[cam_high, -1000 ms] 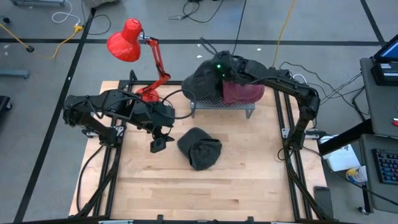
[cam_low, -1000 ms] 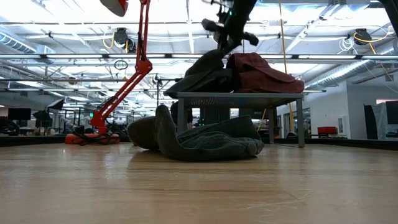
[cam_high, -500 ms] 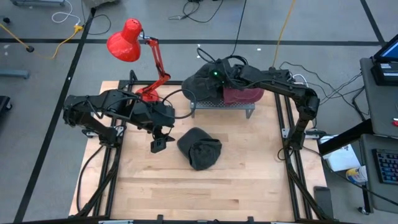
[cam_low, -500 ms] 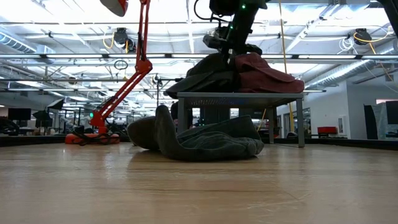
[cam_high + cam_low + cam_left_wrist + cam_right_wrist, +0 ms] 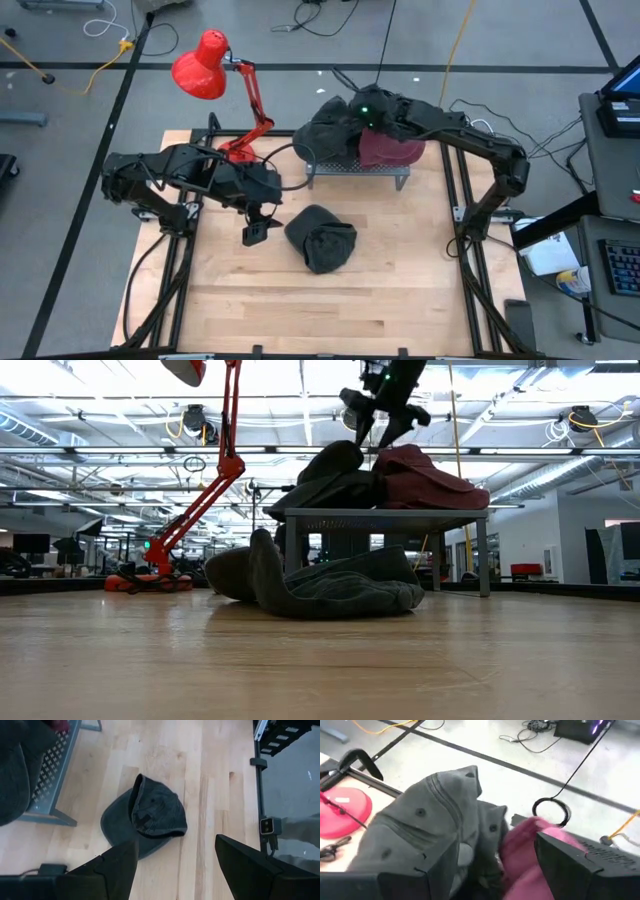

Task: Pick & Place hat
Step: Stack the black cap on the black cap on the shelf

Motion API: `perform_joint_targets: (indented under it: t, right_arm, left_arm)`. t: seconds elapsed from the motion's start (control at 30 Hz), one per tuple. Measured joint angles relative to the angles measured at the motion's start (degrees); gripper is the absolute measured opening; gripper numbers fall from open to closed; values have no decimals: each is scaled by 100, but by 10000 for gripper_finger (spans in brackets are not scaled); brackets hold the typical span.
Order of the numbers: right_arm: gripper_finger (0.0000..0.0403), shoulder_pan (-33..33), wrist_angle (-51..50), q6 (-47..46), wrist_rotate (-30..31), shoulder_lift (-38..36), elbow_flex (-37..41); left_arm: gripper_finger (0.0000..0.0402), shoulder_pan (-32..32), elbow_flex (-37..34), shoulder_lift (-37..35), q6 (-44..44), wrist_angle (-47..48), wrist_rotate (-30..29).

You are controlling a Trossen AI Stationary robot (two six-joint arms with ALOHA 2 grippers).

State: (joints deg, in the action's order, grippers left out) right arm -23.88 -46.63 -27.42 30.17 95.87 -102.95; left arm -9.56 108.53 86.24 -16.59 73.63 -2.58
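Two hats lie side by side on a grey metal rack (image 5: 356, 172): a dark grey hat (image 5: 322, 132) and a maroon hat (image 5: 392, 150). My right gripper (image 5: 386, 422) hovers open just above them, its fingers standing over the grey hat (image 5: 425, 820) and the maroon hat (image 5: 527, 850) without touching. Another dark grey hat (image 5: 320, 240) lies crumpled on the wooden table in front of the rack. My left gripper (image 5: 257, 232) waits open to that hat's left, above the table, with the hat (image 5: 146, 815) ahead of its fingers.
A red desk lamp (image 5: 212, 68) stands at the table's far left, its base (image 5: 236, 150) beside the rack. The rack stands on legs (image 5: 485, 555) at the table's far edge. Bare wooden table (image 5: 330, 310) stretches toward the near edge.
My right gripper, shut on the top of the grey hat on the rack a second ago, dipped down toward the rack, then opened, let go and rose a little. The grey hat has settled on the rack beside the maroon hat.
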Motion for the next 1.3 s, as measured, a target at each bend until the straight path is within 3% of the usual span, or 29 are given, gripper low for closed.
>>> perform_joint_targets:
  t: [0.23, 0.53, 0.8, 1.03, 1.3]
  right_arm:
    - [240, 122, 245, 434, -8, -440, 2]
    - [231, 458, -398, 634, -183, -943, 2]
    - [231, 1149, -1313, 757, -1307, -1207, -3]
    - [227, 1716, -1498, 759, -1753, -1431, -3]
    - [226, 2280, -1504, 803, -1995, -1951, -3]
  left_arm:
    - [269, 17, -2, 0, 91, -109, -1]
    - [269, 15, -2, 0, 123, -77, 6]
    - [269, -180, -9, 70, 2086, 127, -57]
    - [269, -415, -9, 208, 4118, 179, -139]
    - [269, -522, -13, 853, 4283, 321, -322]
